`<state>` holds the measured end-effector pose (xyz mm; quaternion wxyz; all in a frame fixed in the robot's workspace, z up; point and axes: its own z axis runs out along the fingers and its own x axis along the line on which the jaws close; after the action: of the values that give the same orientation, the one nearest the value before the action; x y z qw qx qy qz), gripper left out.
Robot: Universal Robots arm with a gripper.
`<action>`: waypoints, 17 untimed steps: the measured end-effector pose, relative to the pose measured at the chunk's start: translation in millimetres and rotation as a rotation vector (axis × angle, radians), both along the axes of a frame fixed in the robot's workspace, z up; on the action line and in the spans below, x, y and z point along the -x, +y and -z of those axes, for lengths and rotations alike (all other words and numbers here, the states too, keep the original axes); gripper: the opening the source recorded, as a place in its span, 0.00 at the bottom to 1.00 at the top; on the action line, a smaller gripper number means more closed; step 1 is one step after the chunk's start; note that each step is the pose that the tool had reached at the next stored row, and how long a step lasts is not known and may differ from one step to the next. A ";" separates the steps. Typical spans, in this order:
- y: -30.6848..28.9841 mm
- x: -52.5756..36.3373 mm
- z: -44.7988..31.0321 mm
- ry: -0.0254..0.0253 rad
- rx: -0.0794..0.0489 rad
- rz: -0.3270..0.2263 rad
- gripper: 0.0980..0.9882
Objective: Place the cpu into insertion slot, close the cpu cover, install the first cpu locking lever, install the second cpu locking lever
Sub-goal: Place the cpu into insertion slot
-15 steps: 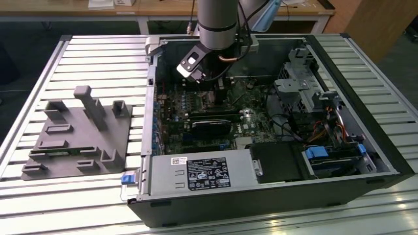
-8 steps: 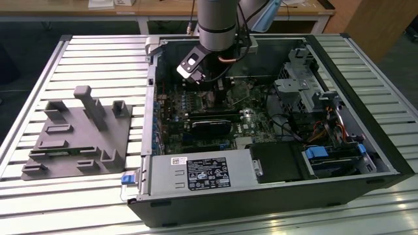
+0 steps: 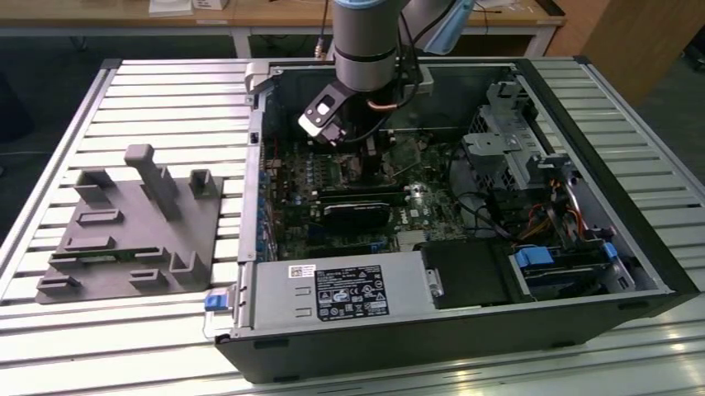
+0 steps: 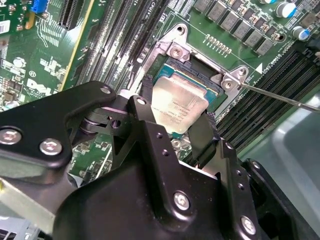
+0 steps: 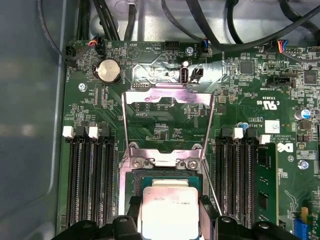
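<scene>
My gripper (image 4: 174, 114) is shut on the cpu (image 4: 181, 106), a pale silvery square chip pinched by its edges between the two black fingers (image 4: 145, 117). The chip hangs slightly tilted right over the insertion slot (image 4: 202, 76), whose dark centre and metal rim show past its far edge. I cannot tell whether chip and socket touch. In the first wrist view the cpu (image 5: 170, 210) covers most of the insertion slot (image 5: 167, 176), and the cpu cover (image 5: 167, 94) stands swung open beyond it. A thin locking lever (image 4: 280, 98) sticks out beside the socket. In the exterior view the gripper (image 3: 358, 153) reaches down into the case.
Black memory slots (image 5: 90, 175) flank the socket on both sides. A black card (image 3: 358, 210), a power supply (image 3: 330, 293) and a drive cage (image 3: 513, 144) fill the open computer case (image 3: 463, 330). A grey fixture block (image 3: 127, 227) sits on the slatted table at the exterior view's left.
</scene>
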<state>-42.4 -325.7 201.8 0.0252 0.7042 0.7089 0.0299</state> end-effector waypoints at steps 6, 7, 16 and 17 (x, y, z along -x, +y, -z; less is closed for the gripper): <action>3.5 0.0 2.6 -0.0001 0.000 0.001 0.49; 4.1 0.0 2.8 0.0000 0.000 0.002 0.49; 5.9 0.0 4.8 0.0001 0.000 0.002 0.49; 5.9 0.0 4.9 0.0000 0.000 0.002 0.49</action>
<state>-42.3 -319.8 196.9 0.0253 0.7048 0.7084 0.0299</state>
